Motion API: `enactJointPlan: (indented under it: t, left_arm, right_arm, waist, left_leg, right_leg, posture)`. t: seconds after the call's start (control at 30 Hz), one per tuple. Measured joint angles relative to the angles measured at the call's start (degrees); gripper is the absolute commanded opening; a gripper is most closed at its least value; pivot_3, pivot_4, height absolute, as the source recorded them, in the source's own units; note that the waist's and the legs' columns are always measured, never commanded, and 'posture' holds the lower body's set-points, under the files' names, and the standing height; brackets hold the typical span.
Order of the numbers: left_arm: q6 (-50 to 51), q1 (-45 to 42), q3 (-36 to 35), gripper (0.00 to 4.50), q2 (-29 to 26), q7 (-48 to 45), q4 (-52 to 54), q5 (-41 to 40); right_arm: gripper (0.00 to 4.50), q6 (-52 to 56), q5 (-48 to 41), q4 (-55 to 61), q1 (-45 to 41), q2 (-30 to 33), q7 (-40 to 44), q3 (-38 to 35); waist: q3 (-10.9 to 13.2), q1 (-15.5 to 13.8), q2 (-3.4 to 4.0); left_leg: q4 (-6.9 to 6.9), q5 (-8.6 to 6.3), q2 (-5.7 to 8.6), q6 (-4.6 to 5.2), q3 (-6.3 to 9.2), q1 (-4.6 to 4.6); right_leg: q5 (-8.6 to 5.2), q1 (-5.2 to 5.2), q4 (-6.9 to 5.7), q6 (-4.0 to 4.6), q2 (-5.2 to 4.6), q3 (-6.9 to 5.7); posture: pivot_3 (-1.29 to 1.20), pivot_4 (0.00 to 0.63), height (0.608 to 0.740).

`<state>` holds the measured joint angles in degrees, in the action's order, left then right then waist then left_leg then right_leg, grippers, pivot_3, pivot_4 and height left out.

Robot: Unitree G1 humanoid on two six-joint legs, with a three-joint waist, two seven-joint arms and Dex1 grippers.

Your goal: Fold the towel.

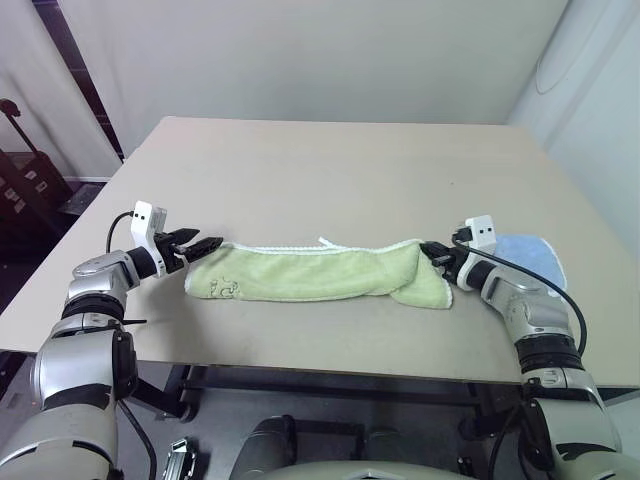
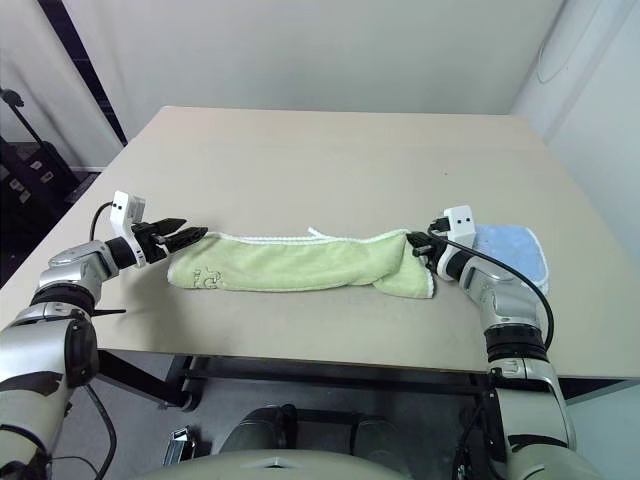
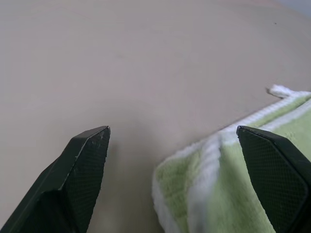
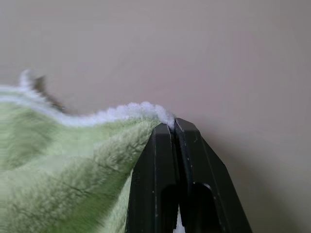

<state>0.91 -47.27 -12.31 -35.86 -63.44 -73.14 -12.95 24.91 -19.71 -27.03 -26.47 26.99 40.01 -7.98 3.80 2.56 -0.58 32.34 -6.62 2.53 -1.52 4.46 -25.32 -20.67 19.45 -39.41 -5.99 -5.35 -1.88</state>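
Left pincer [image 1: 205, 245] stands released, its black fingers spread at the end of the light green terry cloth towel with white stitched edging [image 1: 320, 272], without pinching it. Right pincer [image 4: 173, 127] is clenched on the white hem at the towel's other end. That towel lies as a long folded band across the beige counter [image 1: 330, 170], beside a smaller light blue cloth [image 1: 530, 255]. It looks soft, light and limp, likely to sag and slide between holds, so the stitched corners seem the firmest places to pinch
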Motion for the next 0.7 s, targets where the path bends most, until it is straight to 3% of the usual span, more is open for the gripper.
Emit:
enactJointPlan:
  t: [0.17, 0.3, 0.47, 0.6, 0.7]
  left_arm:
    - [-0.9, 0.0, -1.6, 4.5, -0.1, -0.2, 0.1, -0.2]
    - [-1.6, 0.0, -3.0, 4.5, -0.2, -2.0, 1.3, -1.1]
    - [-1.4, 0.2, -3.3, 4.5, -0.3, -6.6, 5.9, -2.5]
    - [1.1, 1.5, -3.2, 4.5, 0.5, -9.6, 11.0, -4.1]
    - [3.8, 3.3, -3.0, 4.5, 2.3, -11.2, 14.9, -5.2]
  right_arm:
    - [2.15, 7.5, -3.0, 5.4, 0.7, 0.4, 0.7, -0.9]
    - [3.5, 14.9, -8.9, 12.3, 0.5, 0.4, -3.6, -7.5]
    - [3.5, 38.3, -23.6, 17.5, -1.5, 1.6, -11.6, -21.3]
    - [3.5, 58.3, -38.3, 23.3, 3.1, 1.1, -12.8, -29.2]
    - [3.5, 65.7, -49.6, 25.4, 9.3, -1.2, -16.8, -32.7]
  waist:
    - [0.0, 0.0, 0.0]
    - [0.0, -0.2, 0.0]
    - [0.0, -0.3, -0.03]
    - [0.0, -0.2, -0.03]
    - [0.0, -0.1, -0.04]
  left_leg:
    - [0.01, -0.01, 0.0, -0.01, 0.01, 0.0]
    - [0.01, -0.02, 0.02, -0.03, 0.04, -0.04]
    - [-0.02, -0.09, 0.03, -0.14, 0.05, -0.05]
    - [-0.12, -0.01, 0.01, -0.01, 0.03, -0.09]
    - [-0.12, -0.01, 0.01, 0.01, 0.03, -0.09]
  right_leg:
    - [0.0, 0.02, -0.01, 0.0, -0.02, 0.0]
    - [0.0, 0.03, 0.01, 0.01, -0.09, 0.0]
    - [-0.02, 0.03, 0.06, 0.04, -0.13, 0.0]
    - [-0.03, -0.05, 0.07, 0.06, -0.14, 0.01]
    - [-0.03, -0.07, 0.06, 0.07, -0.14, 0.01]
  posture:
    - [0.0, 0.0, 0.709]
    - [0.0, 0.0, 0.709]
    - [0.0, 0.0, 0.709]
    - [0.0, 0.0, 0.709]
    - [0.0, 0.0, 0.709]
